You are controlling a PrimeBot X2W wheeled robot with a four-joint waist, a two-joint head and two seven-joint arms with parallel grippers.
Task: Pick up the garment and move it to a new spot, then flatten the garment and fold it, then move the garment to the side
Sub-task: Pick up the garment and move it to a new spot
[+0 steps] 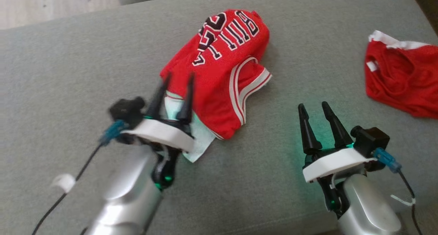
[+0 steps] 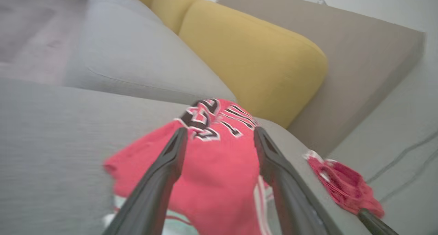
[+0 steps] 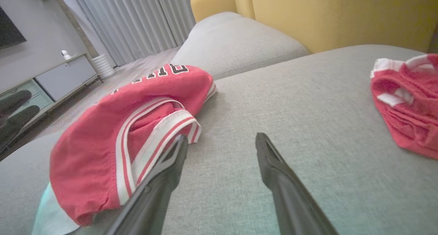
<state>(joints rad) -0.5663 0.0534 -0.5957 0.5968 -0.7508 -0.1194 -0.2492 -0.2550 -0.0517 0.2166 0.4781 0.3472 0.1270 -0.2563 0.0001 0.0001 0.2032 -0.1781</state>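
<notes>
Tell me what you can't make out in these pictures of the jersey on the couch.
Pale cloth: head view, mostly under the red jersey and left end effector.
Second red garment: head view, cut off by right edge.
Jersey lettering: left wrist view, blurred and creased.

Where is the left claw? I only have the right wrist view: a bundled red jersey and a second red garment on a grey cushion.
Observer: The left claw is open at the red jersey's near-left edge, fingertips over the cloth.
Operator: Holding fabric?
Observer: Seemingly not; its wrist view shows both fingers spread, the jersey lying beyond them, nothing pinched.
Operator: My claw's finger overlaps the striped trim. Touching?
Observer: No; the head view shows the right claw open over the grey cushion, a gap from the jersey.
</notes>
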